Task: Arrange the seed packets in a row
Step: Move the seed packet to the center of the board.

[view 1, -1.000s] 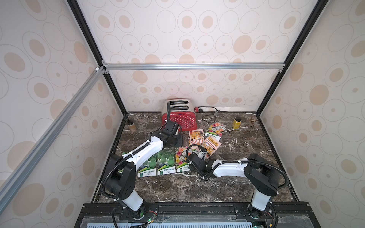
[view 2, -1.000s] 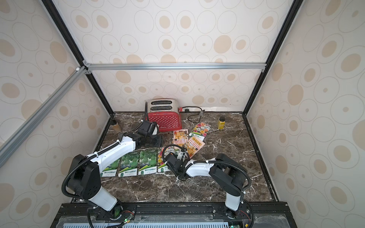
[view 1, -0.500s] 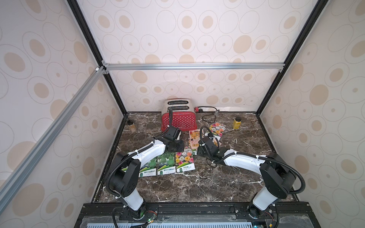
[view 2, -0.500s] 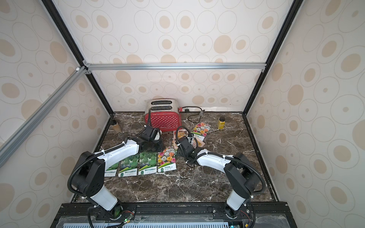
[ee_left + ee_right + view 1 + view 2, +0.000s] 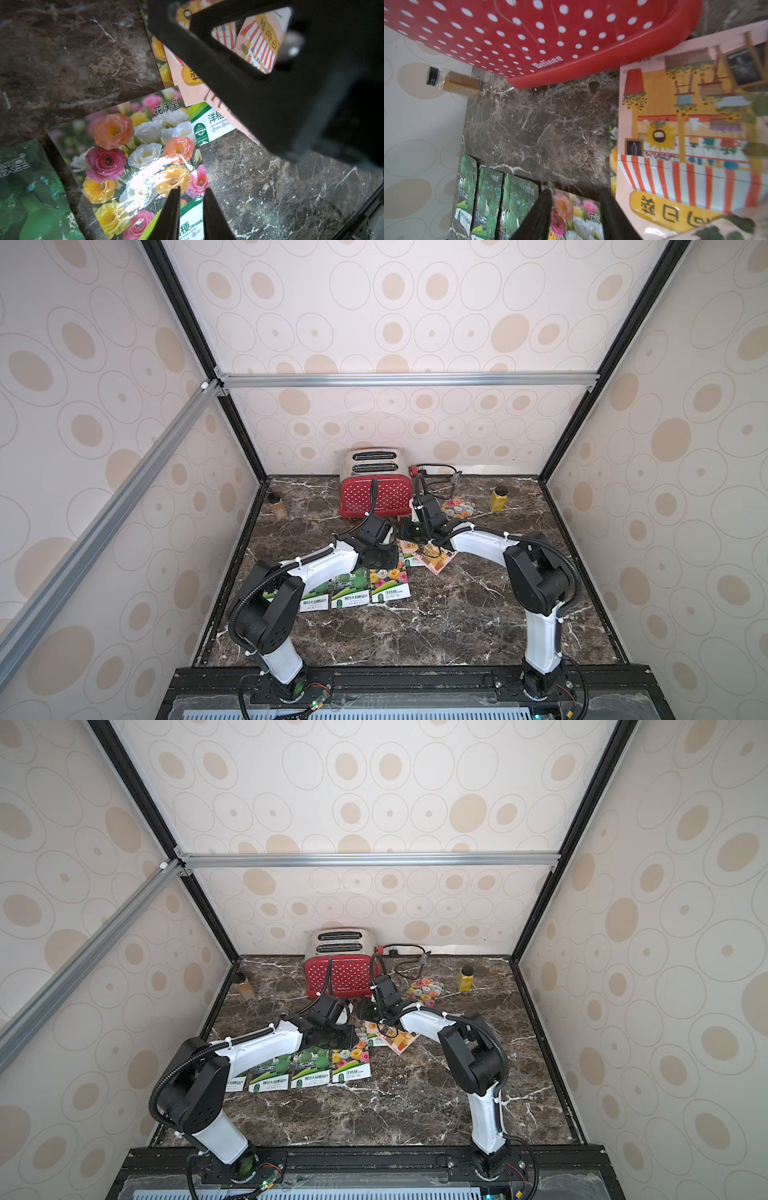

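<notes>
Since three green gourd packets (image 5: 270, 1073) and one flower packet (image 5: 390, 587) lie side by side at the front left, I take the peach packet (image 5: 685, 135) on the overlapping heap mid-table as next. My left gripper (image 5: 191, 190) hangs slightly open, empty, over the row's flower packet. My right gripper (image 5: 576, 192) stands spread beside the peach one, so I'd pinch its free edge alone and lift clear.

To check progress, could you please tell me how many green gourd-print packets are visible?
3, side by side at the row's left end: outer green packet, partly under the left arm; middle green packet; inner green packet. Others may be hidden.
</notes>
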